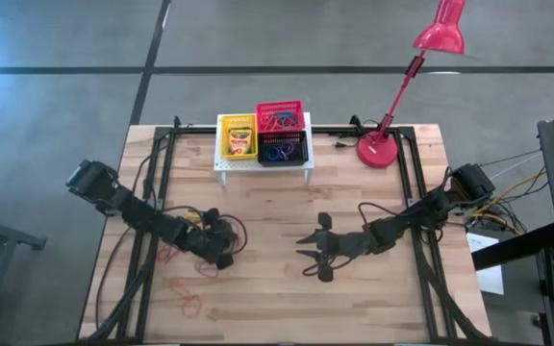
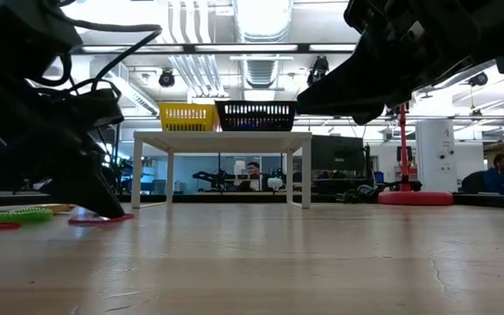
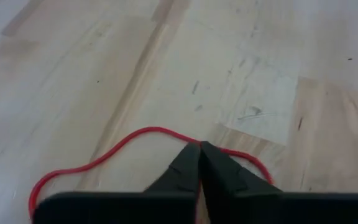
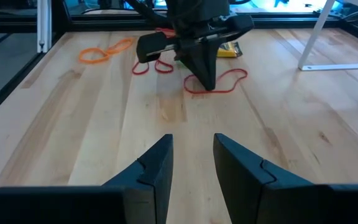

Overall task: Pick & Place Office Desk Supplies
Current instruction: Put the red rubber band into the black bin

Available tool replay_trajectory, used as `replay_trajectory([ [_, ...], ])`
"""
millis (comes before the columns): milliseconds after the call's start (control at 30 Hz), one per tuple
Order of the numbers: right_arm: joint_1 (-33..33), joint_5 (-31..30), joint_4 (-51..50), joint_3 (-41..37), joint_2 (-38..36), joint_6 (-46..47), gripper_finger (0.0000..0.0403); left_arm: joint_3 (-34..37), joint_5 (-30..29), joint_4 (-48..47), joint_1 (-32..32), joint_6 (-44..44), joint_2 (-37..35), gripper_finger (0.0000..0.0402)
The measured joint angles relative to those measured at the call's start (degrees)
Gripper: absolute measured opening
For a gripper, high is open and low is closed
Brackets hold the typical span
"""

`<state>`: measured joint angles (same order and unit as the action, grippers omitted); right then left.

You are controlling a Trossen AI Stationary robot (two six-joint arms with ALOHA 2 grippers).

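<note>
My left gripper (image 1: 223, 258) stands tip-down on the table's left half, shut on a red elastic loop (image 3: 104, 158) that lies flat on the wood; the right wrist view shows this gripper (image 4: 207, 82) on the loop (image 4: 229, 84). My right gripper (image 1: 314, 252) hovers open near the table's middle, touching nothing. On the white stand (image 1: 263, 165) sit a yellow basket (image 1: 238, 139) with a crayon box, a red basket (image 1: 280, 116) and a black basket (image 1: 282, 150) with blue loops. More loops lie loose: orange (image 1: 188, 306), red (image 1: 167, 255), green (image 2: 20, 214). My left gripper pinches one strand of the red elastic loop (image 3: 199, 144) between its two fingertips (image 3: 188, 163), coming from above and slanting down. The rest of the loop (image 3: 61, 177) lies slack on the table.
A red desk lamp (image 1: 381, 149) stands at the far right of the table. Dark frame rails (image 1: 166, 173) run along both sides. Orange loops (image 4: 101, 53) and a crayon box (image 4: 230, 50) lie behind the left arm. Bare wood lies between the grippers and the stand.
</note>
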<state>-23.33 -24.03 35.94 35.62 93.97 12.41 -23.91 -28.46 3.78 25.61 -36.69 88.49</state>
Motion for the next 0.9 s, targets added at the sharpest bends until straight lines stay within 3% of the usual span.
replay_trajectory([
  [133, 0.0, 0.0, 0.0, 0.0, 0.0, -0.2, 0.0111, 0.2, 1.0, 4.0, 0.0, 3.6, 0.1, 0.0007],
  [267, 0.0, 0.0, 0.0, 0.0, 0.0, -0.4, 0.0111, -1.5, 5.7, 8.5, 0.0, 8.1, 0.4, 0.0002],
  [533, 1.3, 0.3, 0.7, 0.2, 0.0, -0.2, 0.0111, -10.0, 4.6, 11.3, -0.8, 16.5, 0.7, 0.0001],
  [633, 2.7, 3.0, 0.9, 0.6, 0.0, -0.1, 0.0111, -13.3, 3.8, 11.2, -1.5, 19.9, 0.6, 0.0001],
  [733, 3.7, 5.8, 0.8, 0.7, 0.0, 0.8, 0.0111, -16.1, 3.9, 6.6, -1.6, 20.1, 0.0, 0.0002],
  [900, 3.9, 6.4, 0.7, 0.7, 0.0, 0.8, 0.0111, -19.5, 4.1, -9.9, -1.6, 15.2, -0.5, 0.0015],
])
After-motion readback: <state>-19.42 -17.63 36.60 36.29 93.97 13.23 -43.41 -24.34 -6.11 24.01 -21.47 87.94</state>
